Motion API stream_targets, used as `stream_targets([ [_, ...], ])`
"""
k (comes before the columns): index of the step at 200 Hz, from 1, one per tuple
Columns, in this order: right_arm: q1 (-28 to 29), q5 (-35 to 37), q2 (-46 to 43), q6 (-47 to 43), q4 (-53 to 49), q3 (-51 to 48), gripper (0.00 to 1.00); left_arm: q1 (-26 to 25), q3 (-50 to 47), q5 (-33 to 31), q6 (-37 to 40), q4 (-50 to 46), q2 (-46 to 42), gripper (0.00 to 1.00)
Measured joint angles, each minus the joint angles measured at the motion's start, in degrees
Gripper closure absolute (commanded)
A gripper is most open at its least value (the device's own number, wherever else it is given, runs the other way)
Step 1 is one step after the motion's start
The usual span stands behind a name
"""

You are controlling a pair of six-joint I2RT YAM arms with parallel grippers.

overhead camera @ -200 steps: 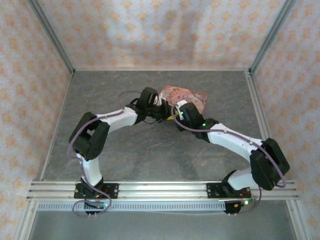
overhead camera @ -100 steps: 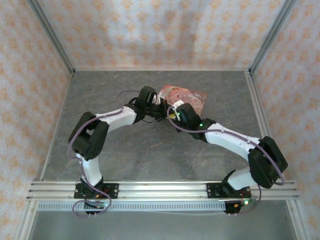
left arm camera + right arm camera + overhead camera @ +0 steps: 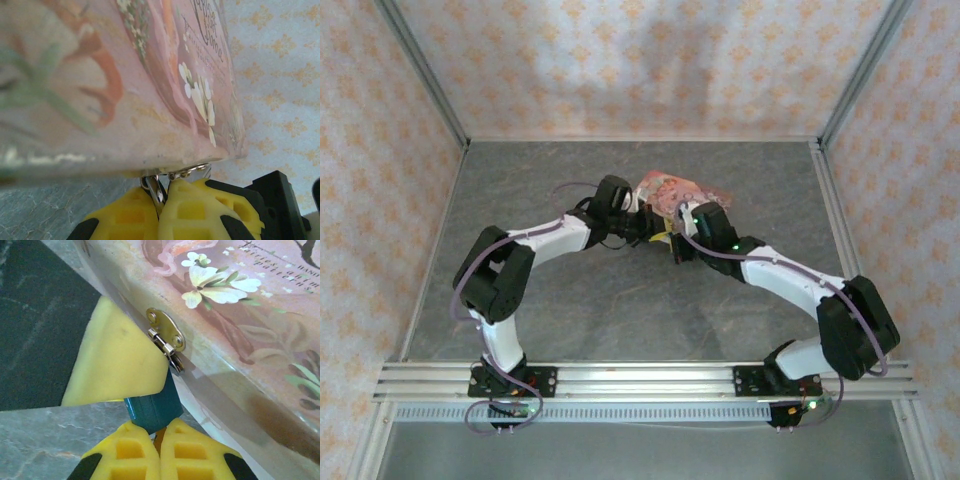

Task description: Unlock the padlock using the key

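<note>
The right gripper [image 3: 160, 429] is clamped shut on the key at the bottom of the padlock [image 3: 152, 407], just below the hasp [image 3: 167, 337] on the box [image 3: 240, 315]. The left gripper [image 3: 159, 194] is pinched tight on a thin silvery metal piece [image 3: 154, 186] under the box's edge (perhaps a ring, unclear).

Lab robot cell. Aluminium frame [image 3: 424, 70] boxes in a grey marbled table [image 3: 620, 320]; orange-patterned walls [image 3: 640, 70] close three sides. Two arms [image 3: 780, 280] bolted to a slotted rail [image 3: 640, 378] at the near edge, cables [image 3: 470, 412] looping off them.
</note>
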Motion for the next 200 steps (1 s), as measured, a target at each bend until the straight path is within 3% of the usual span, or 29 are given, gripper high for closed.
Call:
stream_targets([
  [79, -2.3, -8.4, 0.0, 7.8, 6.5, -3.2, 1.00, 0.2, -1.4, -1.2, 2.5, -1.7, -2.1, 1.00],
  [91, -2.3, -9.0, 0.1, 8.6, 6.9, -3.4, 1.00, 0.2, -1.5, -1.2, 3.1, -1.8, -2.1, 0.93],
  [102, -2.3, -9.4, 0.4, 9.1, 7.0, -3.5, 1.00, 0.2, -1.6, -1.3, 3.9, -2.2, -2.1, 0.78],
  [127, -2.3, -9.8, 1.0, 9.6, 7.2, -3.5, 1.00, 0.2, -2.4, -1.4, 5.3, -2.8, -2.6, 0.68],
  [200, -2.3, -10.0, 4.7, 9.7, 7.4, -5.1, 1.00, -0.2, -3.9, -3.0, 6.8, -3.8, -4.9, 0.68],
])
